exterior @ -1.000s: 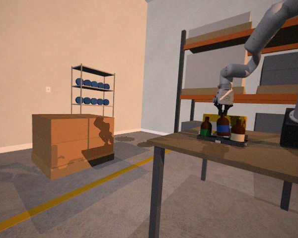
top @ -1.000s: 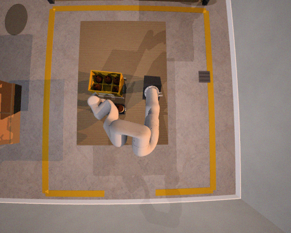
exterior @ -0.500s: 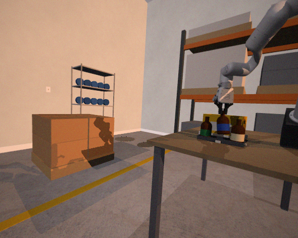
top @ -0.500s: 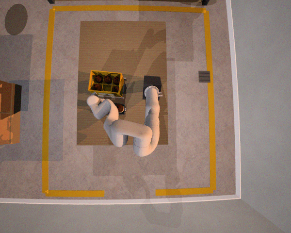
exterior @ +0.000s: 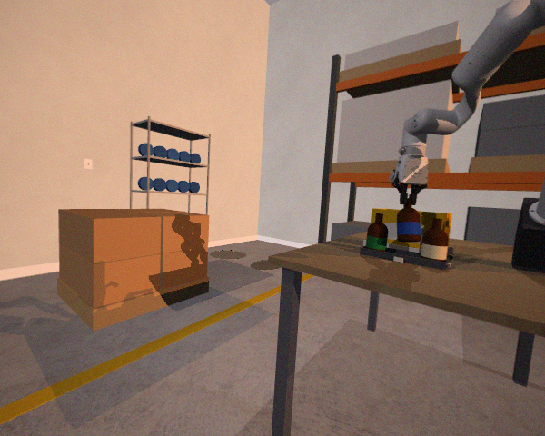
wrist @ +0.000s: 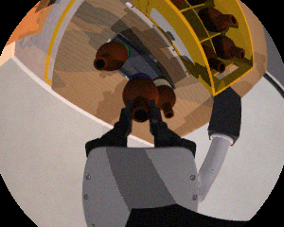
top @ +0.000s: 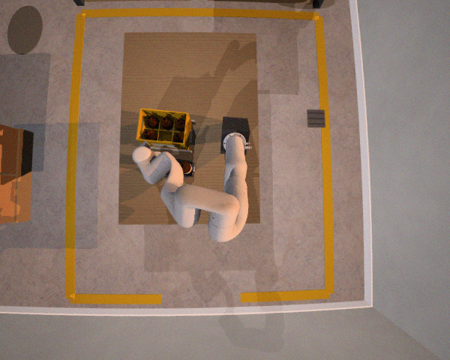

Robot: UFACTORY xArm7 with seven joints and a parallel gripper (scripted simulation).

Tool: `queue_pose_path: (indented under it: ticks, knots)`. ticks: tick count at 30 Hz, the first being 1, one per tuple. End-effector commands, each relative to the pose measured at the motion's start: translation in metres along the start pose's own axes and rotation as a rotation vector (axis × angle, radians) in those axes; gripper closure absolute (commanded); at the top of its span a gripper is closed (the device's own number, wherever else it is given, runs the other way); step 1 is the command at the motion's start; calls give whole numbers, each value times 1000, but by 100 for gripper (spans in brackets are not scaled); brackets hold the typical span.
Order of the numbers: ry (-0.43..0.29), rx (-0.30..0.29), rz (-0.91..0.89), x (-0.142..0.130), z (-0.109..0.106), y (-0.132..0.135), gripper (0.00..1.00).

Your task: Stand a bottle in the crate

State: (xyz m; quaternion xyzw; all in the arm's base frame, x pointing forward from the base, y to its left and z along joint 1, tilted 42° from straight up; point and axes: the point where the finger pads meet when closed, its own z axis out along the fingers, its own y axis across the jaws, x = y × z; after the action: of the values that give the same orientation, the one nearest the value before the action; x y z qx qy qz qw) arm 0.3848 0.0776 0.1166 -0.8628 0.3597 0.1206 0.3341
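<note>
My gripper (exterior: pixel 408 197) points straight down and is shut on the neck of the blue-labelled bottle (exterior: pixel 409 223), which hangs upright over the dark tray (exterior: pixel 406 257). I cannot tell whether its base touches the tray. A green-labelled bottle (exterior: pixel 377 232) and a cream-labelled bottle (exterior: pixel 434 240) stand on the tray on either side of it. The yellow crate (top: pixel 162 128) sits just behind the tray and holds several brown bottles, with its near middle cell (top: pixel 165 135) empty. In the wrist view the fingers clamp the bottle neck, and the crate (wrist: pixel 199 13) lies ahead.
The arm's black base (top: pixel 235 133) stands on the wooden table to the right of the crate. My forearm (top: pixel 159 166) hides most of the tray from above. Orange shelving (exterior: pixel 441 178) rises behind the table. Cardboard boxes (exterior: pixel 132 253) stand on the floor to the left.
</note>
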Motion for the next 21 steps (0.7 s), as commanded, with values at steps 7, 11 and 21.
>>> queue_pose_path:
  ticks: [7, 11, 21]
  knots:
    - [3, 2, 0, 1, -10, -1, 100]
    - [3, 2, 0, 1, -13, -1, 100]
    - [3, 2, 0, 1, -15, -1, 100]
